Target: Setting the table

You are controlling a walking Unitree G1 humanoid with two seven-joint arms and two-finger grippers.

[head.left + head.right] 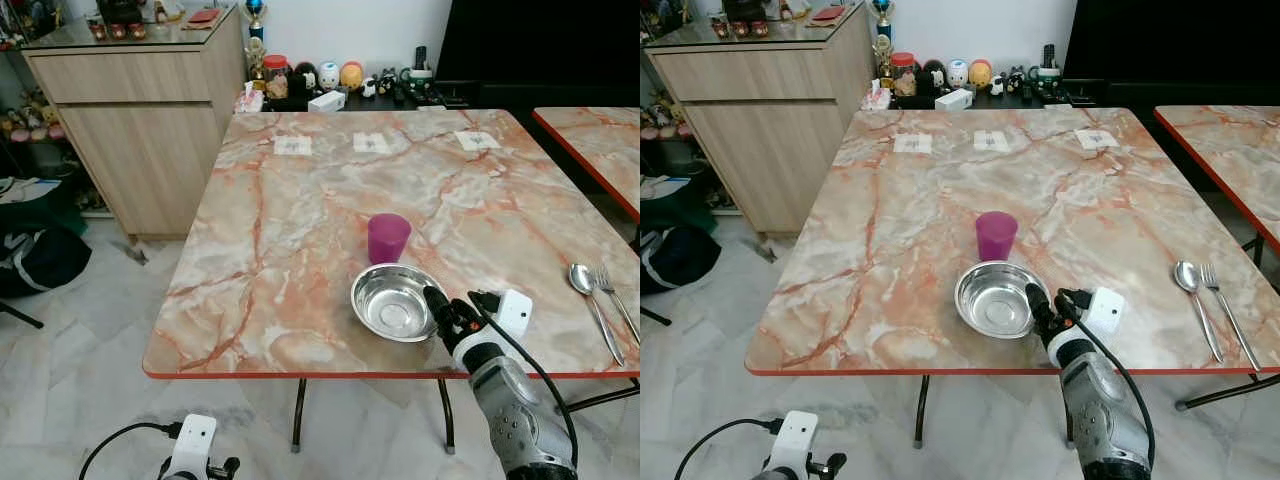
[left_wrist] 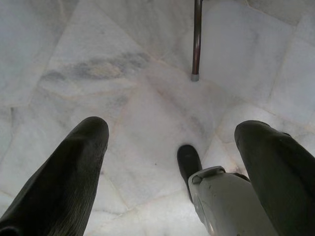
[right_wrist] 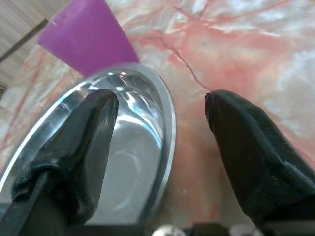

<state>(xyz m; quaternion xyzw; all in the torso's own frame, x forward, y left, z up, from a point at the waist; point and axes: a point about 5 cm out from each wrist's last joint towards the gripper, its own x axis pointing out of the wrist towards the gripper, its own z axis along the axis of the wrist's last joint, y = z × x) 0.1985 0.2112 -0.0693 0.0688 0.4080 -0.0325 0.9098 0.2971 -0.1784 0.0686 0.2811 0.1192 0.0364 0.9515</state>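
On the marble table, near its front edge, a steel bowl sat upright, mouth up; being round, it had no long axis; a purple cup stood just behind it; a spoon and fork lay side by side well to the right, handles toward the front edge. The right gripper straddled the bowl's right rim, fingers apart, one inside and one outside, as the wrist view made plain; the left gripper hung high over the floor, fingers spread.
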